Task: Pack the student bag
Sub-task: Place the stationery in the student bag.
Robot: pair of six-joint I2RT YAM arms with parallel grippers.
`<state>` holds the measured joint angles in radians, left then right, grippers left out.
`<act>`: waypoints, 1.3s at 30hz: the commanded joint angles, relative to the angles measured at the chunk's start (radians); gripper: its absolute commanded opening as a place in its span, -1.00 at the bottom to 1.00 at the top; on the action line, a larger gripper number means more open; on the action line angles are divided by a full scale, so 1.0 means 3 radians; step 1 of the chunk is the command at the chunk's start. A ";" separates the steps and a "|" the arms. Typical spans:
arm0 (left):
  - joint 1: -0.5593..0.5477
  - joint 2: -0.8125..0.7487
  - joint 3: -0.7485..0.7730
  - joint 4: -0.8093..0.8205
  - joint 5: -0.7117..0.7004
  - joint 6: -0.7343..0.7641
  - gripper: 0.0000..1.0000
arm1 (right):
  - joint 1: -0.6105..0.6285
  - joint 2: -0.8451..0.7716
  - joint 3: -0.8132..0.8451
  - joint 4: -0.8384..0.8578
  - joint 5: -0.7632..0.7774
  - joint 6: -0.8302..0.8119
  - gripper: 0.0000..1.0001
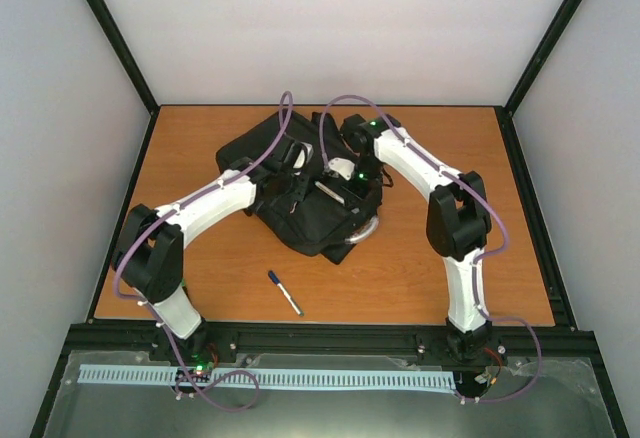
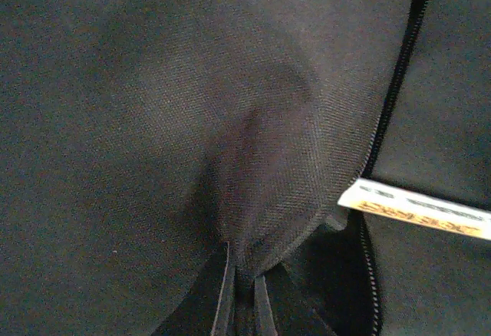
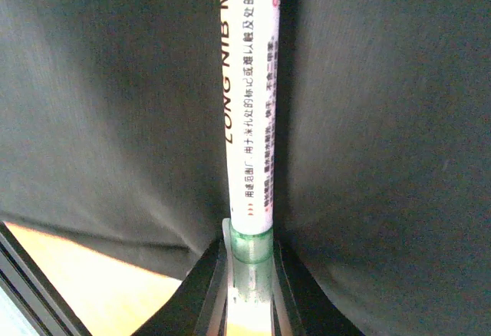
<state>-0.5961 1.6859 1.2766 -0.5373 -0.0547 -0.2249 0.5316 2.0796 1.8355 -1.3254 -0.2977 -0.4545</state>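
Observation:
The student bag (image 1: 305, 226), a black soft backpack, lies in the middle of the table. My left gripper (image 1: 291, 172) is on its top; in the left wrist view the left gripper (image 2: 244, 290) is shut on a raised fold of the bag's fabric (image 2: 253, 159) beside an open zipper (image 2: 397, 71). My right gripper (image 1: 342, 180) hangs over the bag from the far side. Seen from the right wrist, the right gripper (image 3: 249, 275) is shut on the green end of a white marker (image 3: 253, 83), which points away between black bag fabric (image 3: 115, 106).
A blue-capped pen (image 1: 285, 292) lies on the wooden table (image 1: 403, 313) in front of the bag. The bag's grey handle (image 1: 366, 230) curves out at its near right. The white marker sticks out by the zipper.

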 commanded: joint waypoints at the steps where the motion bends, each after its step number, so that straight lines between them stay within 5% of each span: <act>1: -0.0033 -0.0252 -0.0062 0.0290 0.0397 0.0008 -0.96 | 0.0041 0.0285 0.0348 -0.0109 -0.0225 0.0177 -0.72; 12: -0.0033 -0.0218 -0.0036 0.0242 0.0357 0.0011 -0.96 | 0.0022 0.0729 0.0972 0.0071 -0.0697 0.0416 -0.70; 17: -0.0033 -0.0221 -0.0032 0.0232 0.0332 0.0018 -0.96 | -0.0072 0.0688 0.1017 0.0286 -0.0936 0.0524 -0.54; 24: -0.0030 -0.0227 -0.0024 0.0201 0.0234 0.0035 -0.96 | -0.0255 0.0271 0.0439 0.0573 -0.1221 0.0416 -0.13; 30: -0.0032 -0.0212 -0.0017 0.0201 0.0270 0.0029 -0.97 | -0.0416 -0.0202 -0.0166 0.0880 -0.1212 0.0304 -0.06; 34: -0.0032 -0.0211 -0.0021 0.0205 0.0256 0.0034 -0.97 | -0.0421 -0.0356 -0.0456 0.0955 -0.1214 0.0190 -0.13; 39: -0.0033 -0.0226 -0.0039 0.0229 0.0267 0.0039 -0.97 | -0.0421 -0.0416 -0.0697 0.1128 -0.1233 0.0194 -0.50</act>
<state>-0.5957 1.6539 1.2491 -0.5148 -0.0162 -0.2245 0.4000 1.9724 1.6669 -1.0508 -0.6594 -0.3813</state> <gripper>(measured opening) 0.066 0.308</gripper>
